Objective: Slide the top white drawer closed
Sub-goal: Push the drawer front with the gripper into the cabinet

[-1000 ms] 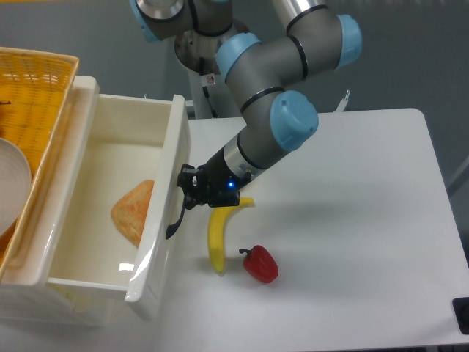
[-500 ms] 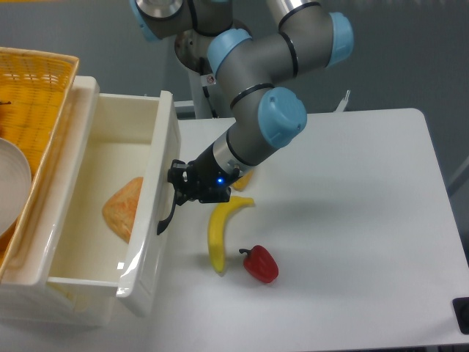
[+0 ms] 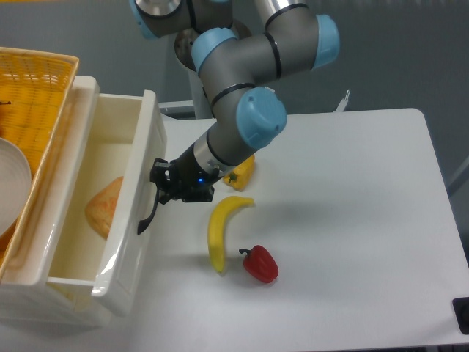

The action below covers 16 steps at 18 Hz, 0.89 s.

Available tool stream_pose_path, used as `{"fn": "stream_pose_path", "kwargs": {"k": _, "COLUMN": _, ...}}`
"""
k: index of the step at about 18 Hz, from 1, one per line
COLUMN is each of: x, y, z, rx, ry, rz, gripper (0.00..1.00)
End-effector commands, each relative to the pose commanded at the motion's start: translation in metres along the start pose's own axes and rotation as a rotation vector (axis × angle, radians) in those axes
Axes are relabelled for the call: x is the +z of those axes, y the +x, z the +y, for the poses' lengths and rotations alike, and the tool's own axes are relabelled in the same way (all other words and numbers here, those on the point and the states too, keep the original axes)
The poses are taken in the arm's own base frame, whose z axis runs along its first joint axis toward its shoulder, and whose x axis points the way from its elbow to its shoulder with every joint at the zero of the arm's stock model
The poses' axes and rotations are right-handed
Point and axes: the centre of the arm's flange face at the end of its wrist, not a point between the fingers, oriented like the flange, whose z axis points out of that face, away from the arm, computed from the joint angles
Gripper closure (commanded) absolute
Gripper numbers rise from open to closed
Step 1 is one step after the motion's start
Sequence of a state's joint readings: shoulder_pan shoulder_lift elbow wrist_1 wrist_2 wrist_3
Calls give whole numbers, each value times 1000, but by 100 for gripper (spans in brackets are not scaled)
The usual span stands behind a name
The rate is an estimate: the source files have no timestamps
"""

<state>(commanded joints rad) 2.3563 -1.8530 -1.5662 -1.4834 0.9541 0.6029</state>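
The top white drawer (image 3: 135, 192) sticks partly out of the white cabinet at the left, its glossy front panel facing right with a black curved handle (image 3: 149, 211). An orange-tan flat item (image 3: 103, 206) lies inside it. My gripper (image 3: 163, 188) presses against the front panel right at the handle; its black fingers sit close together, and whether they clasp the handle is hidden by the arm and the angle.
A woven yellow-orange basket (image 3: 37, 81) with a white bowl (image 3: 13, 180) sits on top of the cabinet at far left. On the white table lie a banana (image 3: 218, 229), a red pepper (image 3: 259, 264) and a yellow pepper (image 3: 242, 171) beside the arm.
The drawer front has slid left into the cabinet, with the gripper moving left against it. The yellow pepper behind the arm has come into view.
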Motion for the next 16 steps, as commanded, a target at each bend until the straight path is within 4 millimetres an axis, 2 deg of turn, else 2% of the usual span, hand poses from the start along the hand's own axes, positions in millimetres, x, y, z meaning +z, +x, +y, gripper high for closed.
{"fn": "stream_pose_path", "kwargs": {"k": 10, "x": 26, "y": 26, "z": -6, "rx": 24, "ry": -30, "rz": 4, "gripper": 97}}
{"fn": "stream_pose_path", "kwargs": {"k": 16, "x": 34, "y": 37, "z": -7, "rx": 36, "ry": -45, "rz": 5, "gripper": 97}}
